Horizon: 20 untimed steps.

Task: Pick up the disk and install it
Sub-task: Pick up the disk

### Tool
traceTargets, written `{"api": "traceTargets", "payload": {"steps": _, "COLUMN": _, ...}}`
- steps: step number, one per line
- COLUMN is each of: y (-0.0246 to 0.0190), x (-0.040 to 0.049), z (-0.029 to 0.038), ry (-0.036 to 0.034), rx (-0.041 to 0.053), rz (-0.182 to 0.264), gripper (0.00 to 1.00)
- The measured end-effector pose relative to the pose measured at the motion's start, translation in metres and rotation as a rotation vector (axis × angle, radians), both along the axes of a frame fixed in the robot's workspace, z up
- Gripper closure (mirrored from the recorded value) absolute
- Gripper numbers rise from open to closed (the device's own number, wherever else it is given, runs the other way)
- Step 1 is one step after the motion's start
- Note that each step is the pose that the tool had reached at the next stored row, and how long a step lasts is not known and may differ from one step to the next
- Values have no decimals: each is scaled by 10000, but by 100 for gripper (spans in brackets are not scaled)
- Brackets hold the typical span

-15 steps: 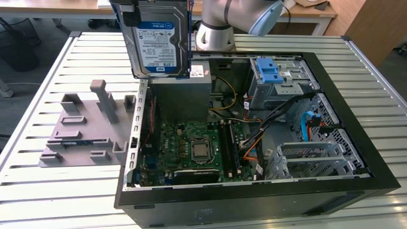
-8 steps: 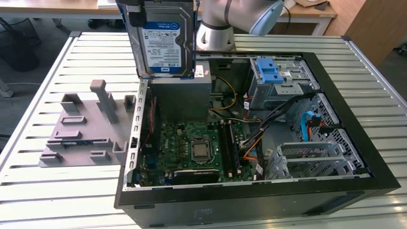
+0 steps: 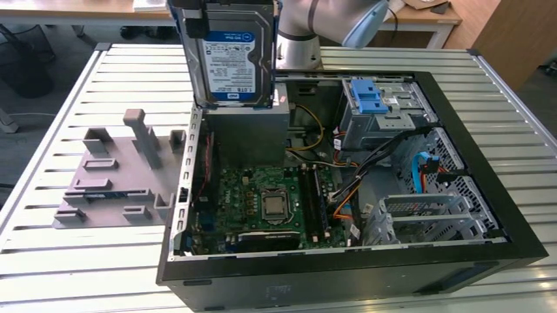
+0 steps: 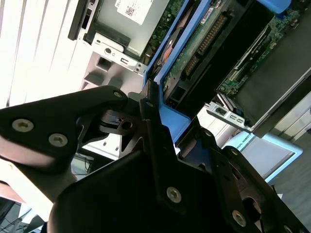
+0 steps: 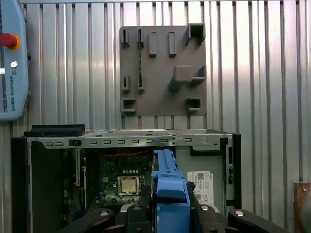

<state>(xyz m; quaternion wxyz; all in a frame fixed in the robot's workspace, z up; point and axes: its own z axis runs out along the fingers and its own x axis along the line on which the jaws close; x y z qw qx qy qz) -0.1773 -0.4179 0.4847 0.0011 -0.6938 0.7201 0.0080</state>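
The gripper is clamped on the disk, its black fingers pressed against the blue plastic frame that runs round the disk's edge. The disk is a flat silver rectangle. In the exterior view it hangs upright with its broad face to the camera, showing a blue-and-white printed label. In the second wrist view the other face shows a green circuit board and a row of connector pins.

The disk is in the air, off the table. It is over the far corner of the open computer case, on the exterior view's left, with its lower edge close above the grey power box. Whether the two touch cannot be told.

Inside the case lie the main board and a metal cage with a light-blue latch. A grey holder block sits on the table just beside the case.
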Motion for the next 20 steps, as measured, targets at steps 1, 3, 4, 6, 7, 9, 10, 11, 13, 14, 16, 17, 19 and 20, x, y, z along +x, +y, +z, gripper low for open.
{"api": "traceTargets", "payload": {"steps": 1, "y": -10, "x": 14, "z": 0, "ry": 0, "rx": 15, "rz": -1, "gripper": 64}}
{"api": "traceTargets", "payload": {"steps": 3, "y": -28, "x": 40, "z": -2, "ry": -2, "rx": 23, "rz": 1, "gripper": 64}}
{"api": "traceTargets", "payload": {"steps": 4, "y": -38, "x": 54, "z": -2, "ry": 0, "rx": 22, "rz": 1, "gripper": 64}}
{"api": "traceTargets", "payload": {"steps": 6, "y": -57, "x": 83, "z": -4, "ry": -1, "rx": 23, "rz": 1, "gripper": 64}}
{"api": "traceTargets", "payload": {"steps": 7, "y": -65, "x": 100, "z": -4, "ry": -1, "rx": 23, "rz": 0, "gripper": 64}}
{"api": "traceTargets", "payload": {"steps": 9, "y": -81, "x": 141, "z": -5, "ry": 1, "rx": 21, "rz": 0, "gripper": 64}}
{"api": "traceTargets", "payload": {"steps": 10, "y": -89, "x": 163, "z": -5, "ry": 1, "rx": 22, "rz": 0, "gripper": 64}}
{"api": "traceTargets", "payload": {"steps": 11, "y": -96, "x": 185, "z": -6, "ry": 1, "rx": 22, "rz": 1, "gripper": 64}}
{"api": "traceTargets", "payload": {"steps": 13, "y": -108, "x": 229, "z": -7, "ry": 4, "rx": 22, "rz": 1, "gripper": 64}}
{"api": "traceTargets", "payload": {"steps": 14, "y": -114, "x": 251, "z": -7, "ry": 4, "rx": 22, "rz": 0, "gripper": 64}}
{"api": "traceTargets", "payload": {"steps": 16, "y": -121, "x": 289, "z": -6, "ry": 5, "rx": 21, "rz": 1, "gripper": 64}}
{"api": "traceTargets", "payload": {"steps": 17, "y": -124, "x": 307, "z": -7, "ry": 5, "rx": 22, "rz": 0, "gripper": 64}}
{"api": "traceTargets", "payload": {"steps": 19, "y": -130, "x": 349, "z": -7, "ry": 5, "rx": 21, "rz": 0, "gripper": 64}}
{"api": "traceTargets", "payload": {"steps": 20, "y": -134, "x": 371, "z": -8, "ry": 4, "rx": 23, "rz": 0, "gripper": 64}}
